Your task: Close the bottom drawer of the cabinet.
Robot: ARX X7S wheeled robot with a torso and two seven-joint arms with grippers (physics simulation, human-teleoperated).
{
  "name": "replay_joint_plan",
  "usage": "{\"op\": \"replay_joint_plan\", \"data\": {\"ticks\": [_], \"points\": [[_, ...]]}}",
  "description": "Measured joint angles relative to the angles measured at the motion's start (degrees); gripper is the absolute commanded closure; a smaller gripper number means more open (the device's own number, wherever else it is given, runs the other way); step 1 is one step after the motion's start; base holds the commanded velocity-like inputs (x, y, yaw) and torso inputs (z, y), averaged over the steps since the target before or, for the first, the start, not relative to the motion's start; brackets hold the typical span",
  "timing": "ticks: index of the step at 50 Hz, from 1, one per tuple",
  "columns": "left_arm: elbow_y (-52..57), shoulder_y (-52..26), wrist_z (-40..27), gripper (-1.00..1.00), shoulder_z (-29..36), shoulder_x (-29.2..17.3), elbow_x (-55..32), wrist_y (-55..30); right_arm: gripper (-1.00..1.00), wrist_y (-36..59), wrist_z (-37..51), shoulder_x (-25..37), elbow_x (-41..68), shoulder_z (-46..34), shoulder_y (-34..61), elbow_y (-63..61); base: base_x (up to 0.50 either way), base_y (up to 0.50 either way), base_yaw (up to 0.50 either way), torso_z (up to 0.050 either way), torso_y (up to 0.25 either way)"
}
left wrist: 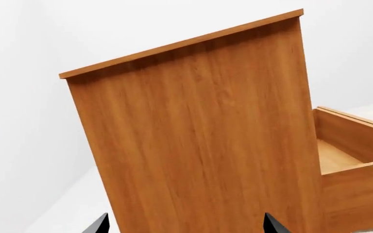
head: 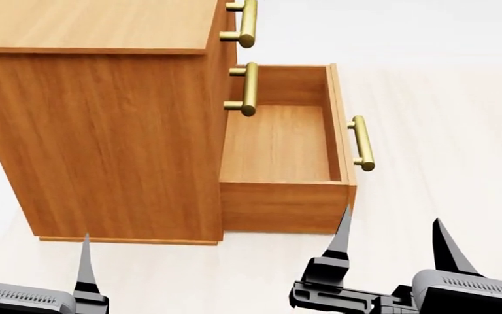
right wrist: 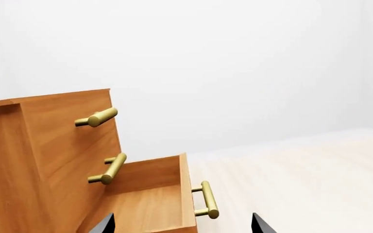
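Light was bright, even and sharp everywhere. The cabinet (head: 102,131) cast only a faint soft shadow toward six o'clock; no glare or blur.

Bare simulated room, furnished like a plain home or office corner.

A tall orange-brown wood-grain cabinet (head: 102,124) with brass bar handles fills the upper left of the head view, its bottom drawer (head: 282,154) pulled open, standing on a pale plank-patterned floor (head: 443,98); blank white walls (right wrist: 238,63) fill the upper right wrist view.
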Motion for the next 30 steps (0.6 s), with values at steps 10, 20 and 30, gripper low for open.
{"op": "replay_joint_plan", "data": {"ticks": [10, 20, 30], "points": [[0.18, -0.09, -0.43, -1.00, 0.30, -0.30, -0.24, -0.21, -1.00, 0.19, 0.26, 0.30, 0.35, -0.01, 0.25, -0.26, 0.50, 0.02, 0.00, 0.000, 0.000], [0.08, -0.17, -0.87, -1.00, 0.66, -0.54, -0.48, -0.09, -1.00, 1.20, 1.26, 0.84, -0.10, -0.18, 0.88, -0.51, 0.09, 0.00, 0.00, 0.000, 0.002], [-0.09, 0.05, -1.34, -1.00, 0.94, -0.77, -0.78, 0.20, -1.00, 7.83, 3.86, 2.94, 1.61, 0.98, 5.01, -4.75, 0.00, 0.00, 0.00, 0.000, 0.000]]}}
